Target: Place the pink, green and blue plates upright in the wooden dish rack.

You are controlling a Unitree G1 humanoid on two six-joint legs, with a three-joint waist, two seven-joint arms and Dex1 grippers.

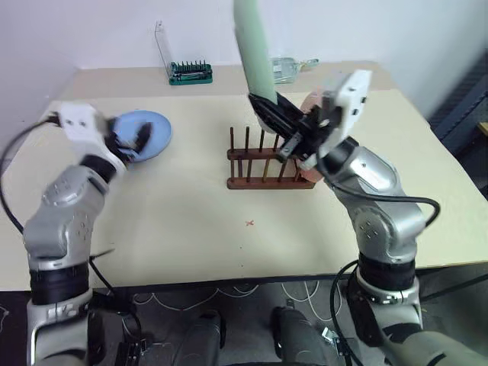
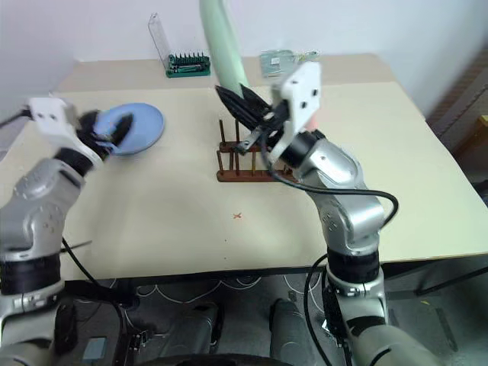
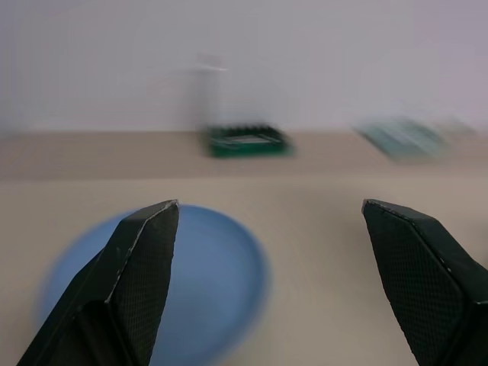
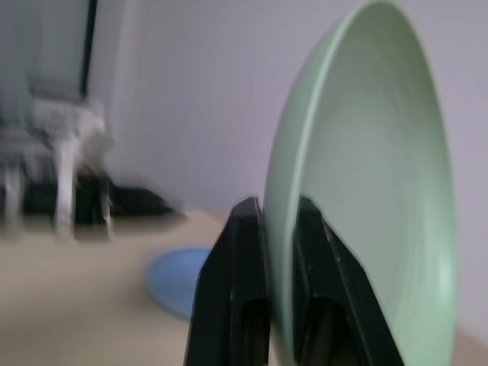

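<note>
A beige table [image 1: 191,221] stands against a pale wall, and on it, near the middle, is the wooden rack [image 1: 268,164] with its upright pegs. In the head view, the right gripper [image 1: 263,107] is above the rack and its fingers are clamped on the rim of the green plate [image 1: 253,46], which stands on edge, high in the air, not in the rack. Something pink [image 1: 311,103] shows just behind the right wrist, at the far end of the rack; I cannot tell how it sits there. The blue plate [image 1: 152,131] lies flat on the table, well apart from the rack, on the left. The left gripper [image 1: 128,142] is over the near edge of this plate. At the far edge of the table is a green tray [image 1: 191,73] of bits.

In the left wrist view, the two fingers [image 3: 137,267] stand wide apart with nothing between them, and the blue plate [image 3: 213,282] is beyond them on the table.

In the right wrist view, the fingers [image 4: 240,282] press on the green plate [image 4: 366,191] from both sides. The blue plate [image 4: 179,278] shows far behind.
</note>
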